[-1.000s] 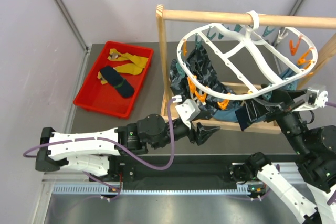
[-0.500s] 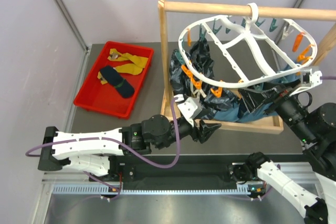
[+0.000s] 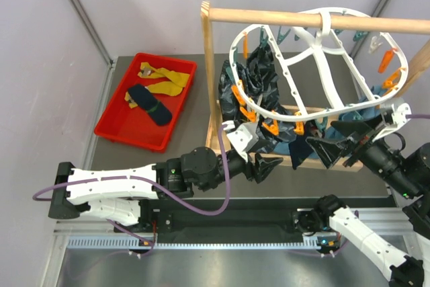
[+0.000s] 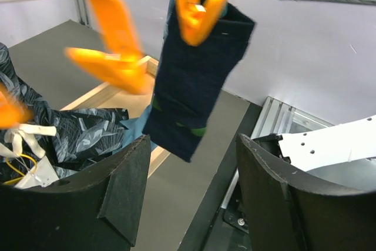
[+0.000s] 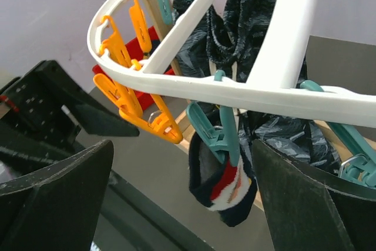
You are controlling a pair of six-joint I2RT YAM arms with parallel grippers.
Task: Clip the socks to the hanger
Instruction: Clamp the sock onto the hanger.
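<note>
Lilac-grey walls box in the dark table (image 3: 198,115). On my overhead feed a red tray (image 3: 134,127) sits at about 9 o'clock on it. Inside lie the mustard-yellow socks (image 3: 164,82), toward the tray's 12 o'clock end, with one navy sock (image 3: 151,105) just beside them at 6 o'clock. The wooden rack (image 3: 282,17) stands at 2 o'clock on the table. The white hanger (image 5: 276,95) hangs tilted from its rod by the hook, and a dark patterned cloth (image 3: 259,75) is bunched at the hanger's 9 o'clock side. I see the left gripper (image 3: 271,166) near 7 o'clock of the hanger's near rim, its fingers spread wide with nothing between them. On its wrist feed a second navy sock (image 4: 197,80) hangs at 12 o'clock, pinched at the top by a teal peg (image 4: 197,7). The sock's lower end dangles just above the gap between the fingers, and I cannot tell whether it touches either one. The right gripper (image 3: 336,156) sits near 5 o'clock of the hanger, jaws wide apart and empty. Its wrist feed shows a teal peg (image 5: 226,133) on the rim holding a dark striped sock (image 5: 220,180), with orange pegs at 9 o'clock of it.
</note>
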